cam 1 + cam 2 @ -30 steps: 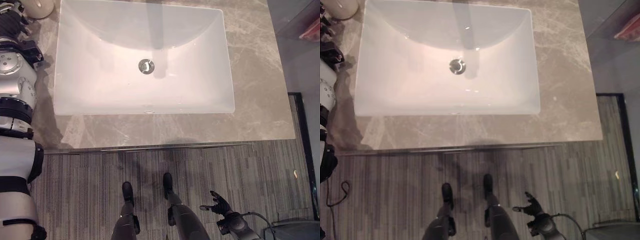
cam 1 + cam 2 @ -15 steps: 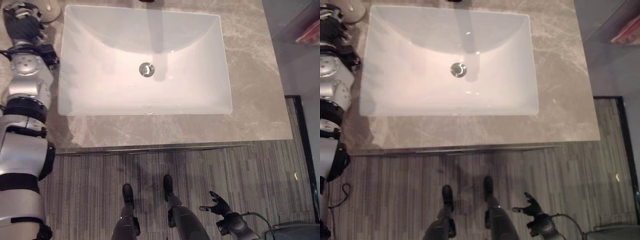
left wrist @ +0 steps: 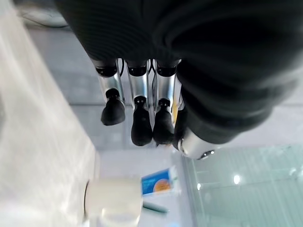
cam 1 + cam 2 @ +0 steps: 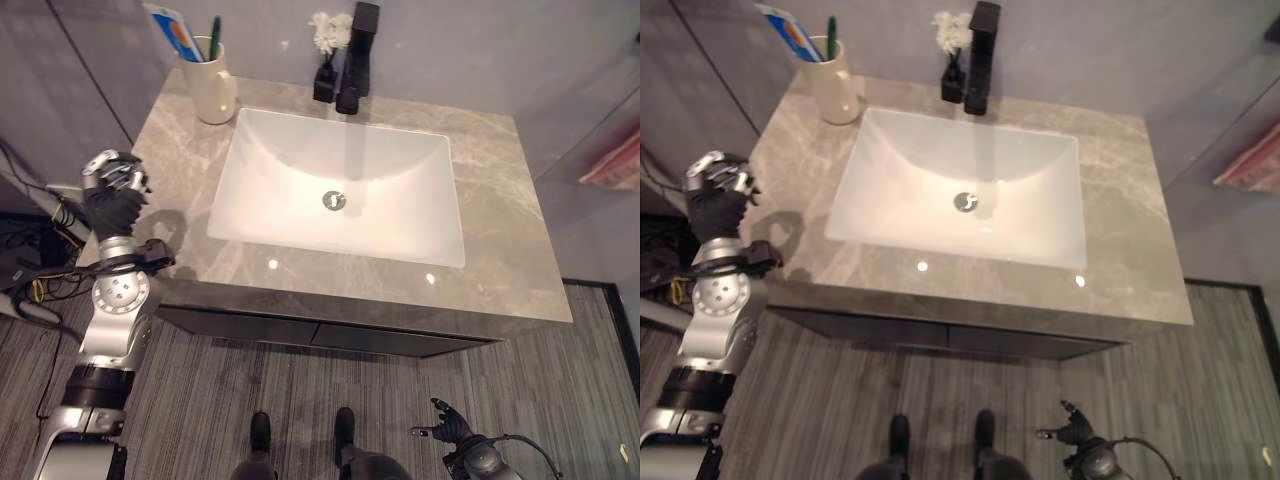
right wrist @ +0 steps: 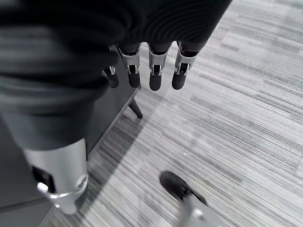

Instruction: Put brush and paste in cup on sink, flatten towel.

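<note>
One cream cup [image 4: 209,82] stands on the counter [image 4: 500,260] at the far left corner of the sink [image 4: 345,190], just beside the basin's rim. Two things stand upright in the cup: one toothpaste tube [image 4: 175,32] in blue, white and orange, and one green toothbrush [image 4: 214,36] to the right of it. Both rise above the cup's rim.

The sink is one white rectangular basin set into the grey marbled counter, with one round metal drain [image 4: 335,201] near its middle. Behind the sink's far edge stands one black faucet [image 4: 358,50], and touching or just beside it on the left is one small dark vase with white flowers [image 4: 325,45].

The left robot hand [image 4: 115,190] hangs off the counter's left edge, level with the sink's near left corner and well apart from the cup. Its fingers [image 3: 137,118] are curled inward and grip nothing.

The right robot hand [image 4: 447,424] hangs low over the striped floor [image 4: 560,400], in front of the sink's near right corner and well below the counter. Its fingers [image 5: 154,71] hang loose and spread, holding nothing.
</note>
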You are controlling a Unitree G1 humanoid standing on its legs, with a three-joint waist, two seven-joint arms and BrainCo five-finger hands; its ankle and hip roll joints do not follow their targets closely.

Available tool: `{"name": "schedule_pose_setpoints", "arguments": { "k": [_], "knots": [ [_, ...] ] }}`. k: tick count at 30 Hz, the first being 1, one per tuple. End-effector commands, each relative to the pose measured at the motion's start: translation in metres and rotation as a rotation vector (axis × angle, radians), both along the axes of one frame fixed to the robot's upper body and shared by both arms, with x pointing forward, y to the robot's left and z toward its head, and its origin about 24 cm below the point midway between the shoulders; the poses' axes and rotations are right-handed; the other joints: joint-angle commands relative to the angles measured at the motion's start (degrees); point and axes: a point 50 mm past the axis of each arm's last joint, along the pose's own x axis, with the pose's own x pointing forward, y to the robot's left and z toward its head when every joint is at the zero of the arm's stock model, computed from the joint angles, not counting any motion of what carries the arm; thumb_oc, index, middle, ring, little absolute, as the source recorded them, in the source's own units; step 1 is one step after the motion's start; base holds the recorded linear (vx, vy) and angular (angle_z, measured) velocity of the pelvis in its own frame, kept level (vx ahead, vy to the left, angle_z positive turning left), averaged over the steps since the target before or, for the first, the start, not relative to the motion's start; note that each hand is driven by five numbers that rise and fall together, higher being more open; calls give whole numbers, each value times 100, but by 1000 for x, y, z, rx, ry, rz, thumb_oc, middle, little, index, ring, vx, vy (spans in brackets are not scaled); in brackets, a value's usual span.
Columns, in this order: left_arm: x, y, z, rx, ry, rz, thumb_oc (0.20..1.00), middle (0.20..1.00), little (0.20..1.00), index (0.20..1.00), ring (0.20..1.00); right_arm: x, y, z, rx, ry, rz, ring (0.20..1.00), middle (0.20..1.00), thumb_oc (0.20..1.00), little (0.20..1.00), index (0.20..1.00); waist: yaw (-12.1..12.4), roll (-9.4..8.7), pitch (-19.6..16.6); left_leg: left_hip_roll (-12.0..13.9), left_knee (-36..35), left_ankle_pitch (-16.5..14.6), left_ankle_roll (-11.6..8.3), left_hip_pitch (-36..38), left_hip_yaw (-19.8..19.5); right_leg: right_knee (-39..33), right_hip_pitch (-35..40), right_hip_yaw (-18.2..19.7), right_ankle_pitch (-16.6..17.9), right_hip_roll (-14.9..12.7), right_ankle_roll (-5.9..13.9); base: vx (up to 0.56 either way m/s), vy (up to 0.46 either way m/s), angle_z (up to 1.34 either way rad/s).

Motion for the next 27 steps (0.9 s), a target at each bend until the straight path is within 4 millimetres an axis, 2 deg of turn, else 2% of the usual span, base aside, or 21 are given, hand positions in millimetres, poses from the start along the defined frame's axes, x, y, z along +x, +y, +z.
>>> {"name": "schedule_pose_setpoints", "arguments": {
  "k": [1,3,4,5,7,9,12,13,15,16,17,18,19,20,23,27],
  "knots": [
    [-1,-12,24,65,-156,-121,200,200,200,200,200,5,-10,6,-14,-27,21,1000,1000,1000,1000,1000,-70,-6,-227,147,512,-537,-93,375,314,133,242,45,54,-656,570,15,158,6],
    [-18,-14,1,54,-81,-161,200,200,200,200,200,5,-13,8,-6,-43,-2,1000,1000,1000,1000,1000,5,11,-238,-33,888,-778,61,407,224,501,387,70,3,-788,571,-25,192,11],
    [-19,-14,1,54,-80,-161,200,200,200,200,200,4,-13,8,-6,-43,-2,1000,1000,1000,1000,1000,6,10,-239,-36,895,-782,64,406,225,507,386,72,-1,-792,574,-48,197,16],
    [-28,-14,-1,133,-56,-166,200,200,200,200,200,4,-12,8,5,-56,-20,1000,1000,1000,1000,1000,33,36,-283,-106,868,-808,126,454,194,665,370,95,72,-849,608,-26,101,4],
    [-28,-14,-1,133,-55,-165,200,200,200,200,200,4,-12,8,5,-55,-20,1000,1000,1000,1000,1000,31,33,-288,-110,864,-806,128,456,196,670,368,98,69,-852,610,-29,104,5],
    [-36,-16,-6,123,-36,-212,200,200,200,200,200,4,-10,8,15,-72,-33,1000,1000,1000,1000,1000,36,38,-350,-279,801,-836,262,514,165,855,308,155,215,-983,687,-49,192,3],
    [-37,-19,-11,131,-15,-242,200,200,200,200,200,2,-9,8,23,-76,-49,1000,1000,1000,1000,1000,44,41,-364,-421,766,-843,354,541,118,1030,226,228,359,-1084,731,-42,194,6],
    [-37,-23,-16,135,8,-257,200,200,200,200,200,1,-7,8,30,-80,-51,1000,1000,1000,1000,1000,12,80,-317,-601,684,-840,490,656,55,1473,15,431,659,-1247,740,-63,266,9],
    [-36,-24,-16,129,8,-265,200,200,200,200,200,1,-7,8,31,-84,-52,1000,1000,1000,1000,1000,14,87,-287,-636,648,-815,530,690,52,1682,-83,498,740,-1276,713,-64,227,18],
    [-30,-30,-16,135,8,-295,200,200,200,200,200,0,-6,7,39,-87,-75,1000,1000,1000,1000,1000,-69,155,-174,-663,674,-798,604,724,-36,2313,-311,801,639,-1098,603,-50,183,25],
    [-28,-34,-17,137,10,-312,200,200,200,200,200,-2,-6,6,47,-84,-85,1000,1000,1000,1000,1000,-128,189,-151,-668,689,-806,626,761,-93,2536,-407,1023,478,-874,532,-45,282,38],
    [-24,-37,-17,163,23,-330,200,200,200,200,200,-8,-4,3,69,-80,-116,1000,1000,1000,1000,1000,-229,239,-112,-681,758,-839,686,822,-122,2770,-579,1136,26,-463,381,6,183,59],
    [-23,-39,-16,192,27,-334,200,200,200,200,200,-8,-3,3,69,-83,-121,1000,1000,1000,1000,1000,-203,239,-103,-719,780,-877,721,850,-92,2819,-651,937,-51,-478,339,73,188,56],
    [-23,-42,-16,193,26,-352,200,200,200,200,200,-10,-4,2,69,-77,-134,1000,1000,1000,1000,1000,-264,293,-101,-742,681,-872,745,962,-166,2697,-910,866,-177,-292,311,73,86,36],
    [-21,-43,-15,208,29,-359,200,200,200,200,200,-11,-4,1,71,-73,-145,1000,1000,1000,1000,1000,-304,310,-74,-748,649,-912,724,1042,-207,2452,-1047,974,-178,-156,352,77,22,27],
    [-20,-46,-16,217,38,-377,200,200,200,200,200,-11,-6,1,60,-69,-153,1000,1000,1000,1000,1000,-361,234,-24,-846,678,-1085,660,1182,-303,1332,-1168,1153,281,-185,515,133,-42,15]
  ]
}}
